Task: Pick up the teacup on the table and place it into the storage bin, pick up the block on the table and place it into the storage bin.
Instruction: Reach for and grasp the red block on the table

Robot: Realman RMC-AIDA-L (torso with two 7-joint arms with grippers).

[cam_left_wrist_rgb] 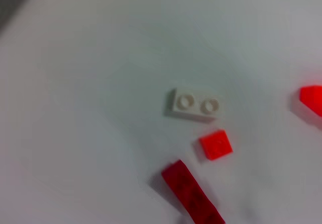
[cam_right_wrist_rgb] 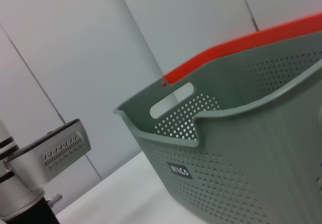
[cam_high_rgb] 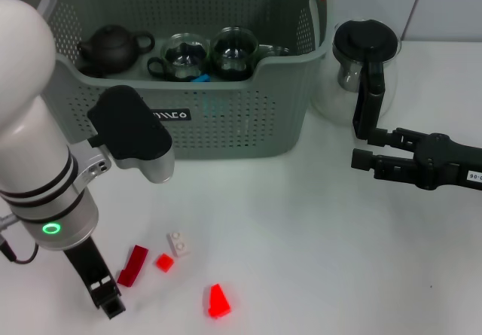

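Blocks (cam_high_rgb: 178, 243) on table near left gripper (cam_high_rgb: 111, 300), jaws unclear; right gripper (cam_high_rgb: 363, 147) jaws released.

The white desk (cam_high_rgb: 316, 229) carries the grey storage bin (cam_high_rgb: 226, 117) at the back, with a glass jug (cam_high_rgb: 361, 64) just beside it. Near the front lie a white two-stud brick (cam_high_rgb: 178, 243), a small red block (cam_high_rgb: 164, 262), a dark red bar (cam_high_rgb: 133, 266) and a red wedge (cam_high_rgb: 218, 301).

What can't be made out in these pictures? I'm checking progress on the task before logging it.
- Left gripper: head view, its own arm overlaps the fingers, so open or shut is unclear.
- Storage bin floor: head view, the near wall hides it.
- Dark red block: left wrist view, cut off by the picture's edge.
- Right gripper: absent from the right wrist view.
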